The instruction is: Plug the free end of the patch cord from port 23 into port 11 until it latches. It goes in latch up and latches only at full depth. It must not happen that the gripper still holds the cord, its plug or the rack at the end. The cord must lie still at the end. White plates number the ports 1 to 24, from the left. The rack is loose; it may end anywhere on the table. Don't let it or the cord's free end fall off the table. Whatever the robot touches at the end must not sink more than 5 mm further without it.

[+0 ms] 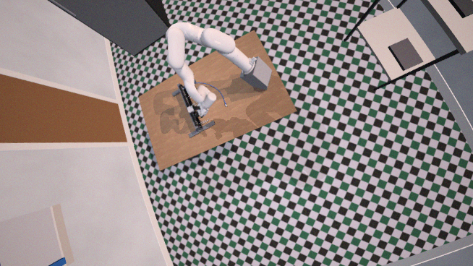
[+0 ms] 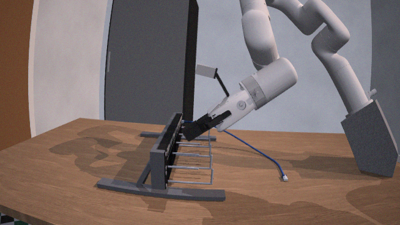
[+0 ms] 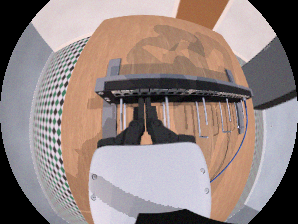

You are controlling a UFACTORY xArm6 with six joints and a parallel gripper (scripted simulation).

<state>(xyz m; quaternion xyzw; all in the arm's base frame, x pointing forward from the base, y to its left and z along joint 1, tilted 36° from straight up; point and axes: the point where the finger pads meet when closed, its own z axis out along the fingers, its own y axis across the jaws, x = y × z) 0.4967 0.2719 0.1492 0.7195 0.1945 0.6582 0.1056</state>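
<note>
The patch rack (image 1: 207, 127) (image 2: 158, 168) (image 3: 175, 80) stands upright on its feet on the table. The blue patch cord (image 1: 219, 90) (image 2: 251, 145) (image 3: 236, 164) runs from the rack's far right end, as seen in the wrist view, and curves over the table. Its free clear plug (image 1: 226, 105) (image 2: 284, 178) lies on the table in front of the rack; the gripper body hides it in the wrist view. My gripper (image 2: 187, 133) (image 3: 144, 105) is shut and empty. Its fingertips are at the port face, left of the middle in the wrist view; contact cannot be told. Port numbers are unreadable.
Thin metal cable guides (image 2: 211, 177) (image 3: 167, 112) stick out from the rack's front on both sides of the fingers. The robot's base block (image 1: 257, 75) (image 2: 371, 143) stands beyond the free plug. The table edge (image 1: 228, 143) is beyond the rack's near foot.
</note>
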